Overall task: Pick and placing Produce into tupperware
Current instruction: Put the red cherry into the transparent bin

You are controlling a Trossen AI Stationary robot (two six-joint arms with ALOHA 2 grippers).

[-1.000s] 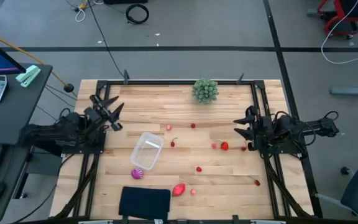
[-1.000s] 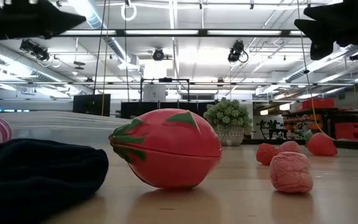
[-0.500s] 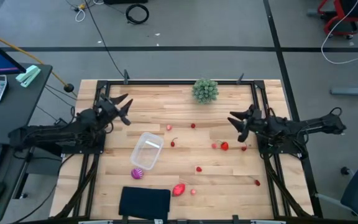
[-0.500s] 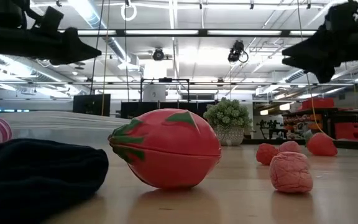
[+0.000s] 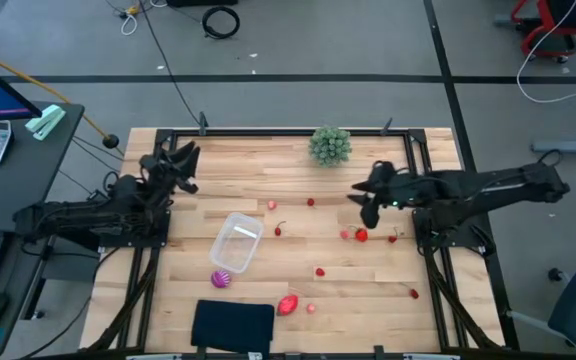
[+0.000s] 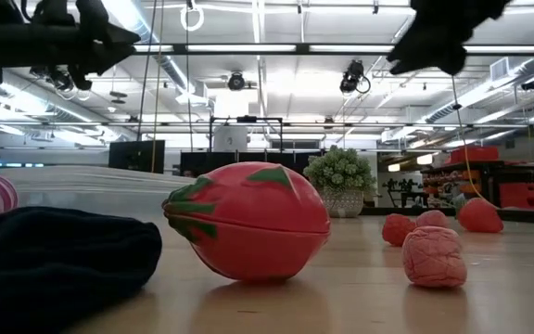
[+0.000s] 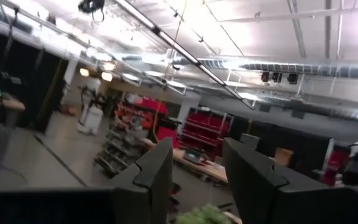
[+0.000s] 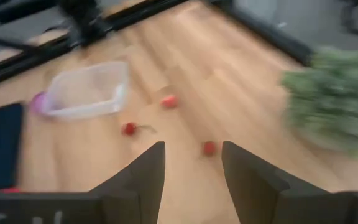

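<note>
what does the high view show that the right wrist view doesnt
Only the high view shows both arms whole, the left gripper at the table's left edge, the big pink-red piece and the scattered berries at the right. Only the right wrist view shows the right gripper jaws open up close. Both show the tupperware, green plant and black pad.

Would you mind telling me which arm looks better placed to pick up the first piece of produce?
Probably the right. Its open end effector hangs over the table beside the small red berries, while the left end effector sits near the table's edge, with nothing under it.
</note>
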